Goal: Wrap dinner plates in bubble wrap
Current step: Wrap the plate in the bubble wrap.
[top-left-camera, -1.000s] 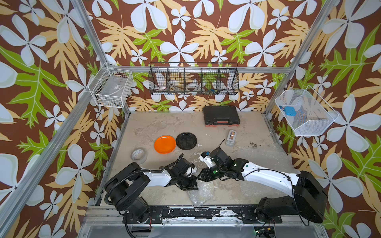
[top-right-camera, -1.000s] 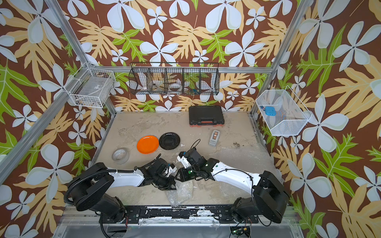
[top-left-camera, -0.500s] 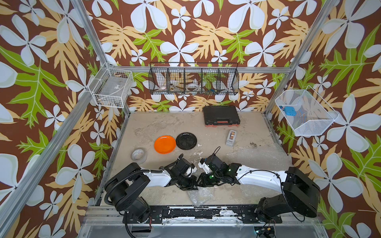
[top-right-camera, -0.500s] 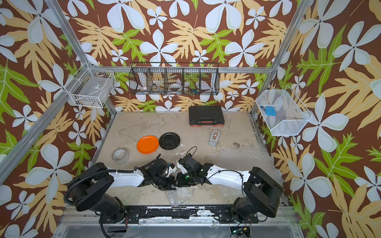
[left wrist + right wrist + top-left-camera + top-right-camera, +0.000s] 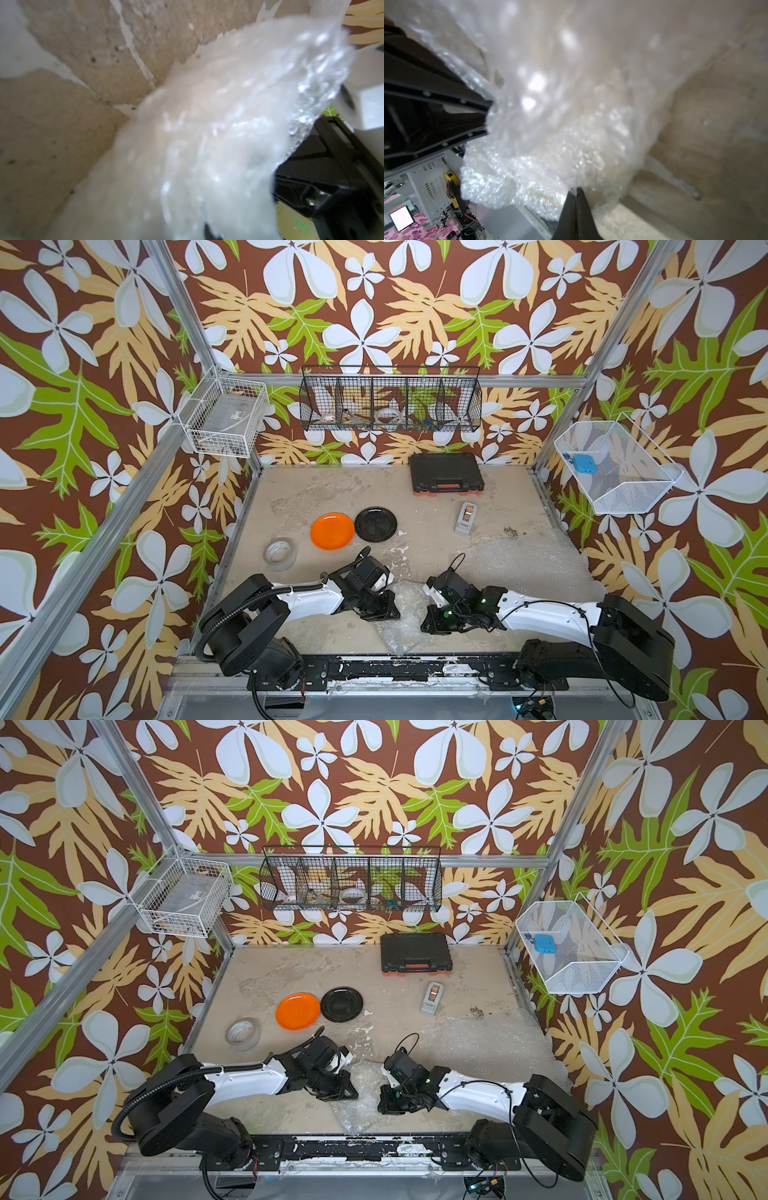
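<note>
Pulled back toward the near edge of the bench (image 5: 332,489) over the past second, the right arm now sets its right tool (image 5: 430,620) low against one side of a crumpled bundle of bubble wrap (image 5: 405,610). Its fingers, half spread a moment ago, are pressed together. The right wrist view shows the dark fingertips (image 5: 570,207) meeting at the fringe of the clear film (whether any of it is pinched between them cannot be told).

The left arm has hardly shifted. Its left tool (image 5: 380,608) lies at the opposite side of the bundle, and the left wrist view is so filled with blurred wrap that the tool's opening cannot be told.

A second sheet (image 5: 528,560) of the same wrap lies flat on the right side of the bench, behind the right arm. Farther back, the orange plate (image 5: 332,531) and the black plate (image 5: 375,523) rest side by side, bare, well apart from the bundle. A roll of clear tape (image 5: 279,553) stands near the left edge. A grey tape dispenser (image 5: 466,517) sits right of the plates, and a black case (image 5: 446,472) lies by the back wall.
</note>
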### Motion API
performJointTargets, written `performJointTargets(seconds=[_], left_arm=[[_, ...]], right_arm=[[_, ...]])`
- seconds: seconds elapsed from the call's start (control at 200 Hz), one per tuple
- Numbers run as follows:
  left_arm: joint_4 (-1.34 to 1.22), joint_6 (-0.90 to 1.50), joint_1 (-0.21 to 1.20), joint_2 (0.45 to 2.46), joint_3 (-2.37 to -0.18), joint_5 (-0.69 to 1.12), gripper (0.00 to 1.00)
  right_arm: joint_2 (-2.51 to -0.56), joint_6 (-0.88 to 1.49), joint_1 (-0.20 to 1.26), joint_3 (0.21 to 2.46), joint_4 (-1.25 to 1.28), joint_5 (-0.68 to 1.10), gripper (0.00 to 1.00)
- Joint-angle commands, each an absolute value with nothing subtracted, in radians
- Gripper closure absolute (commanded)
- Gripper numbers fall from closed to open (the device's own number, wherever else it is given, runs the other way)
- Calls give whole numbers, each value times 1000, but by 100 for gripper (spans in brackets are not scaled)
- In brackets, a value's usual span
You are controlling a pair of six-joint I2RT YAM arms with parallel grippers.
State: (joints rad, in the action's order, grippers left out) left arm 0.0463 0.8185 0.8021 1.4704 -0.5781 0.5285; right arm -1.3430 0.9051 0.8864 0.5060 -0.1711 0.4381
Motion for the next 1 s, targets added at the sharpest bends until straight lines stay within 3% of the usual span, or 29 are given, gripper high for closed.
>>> performJointTargets(seconds=[0.0,0.37,0.601,0.841,0.936,0.996], left_arm=[[141,836,796,1441,-598,476,88],[223,877,787,1277,-630,453,79],[115,798,807,1466,-679,603,82],[94,743,807,1589,-580,550,90],[84,739,807,1607,-571,538,90],[84,740,807,1609,-568,532,90]], right_arm=[[-1407,836,859,532,-201,356,100],[-1527,564,846,710,-322,256,100],[-1534,544,845,711,-316,289,100],[-1477,608,845,752,-440,205,100],[-1433,642,845,778,-499,195,83],[-1400,655,846,793,-499,230,81]])
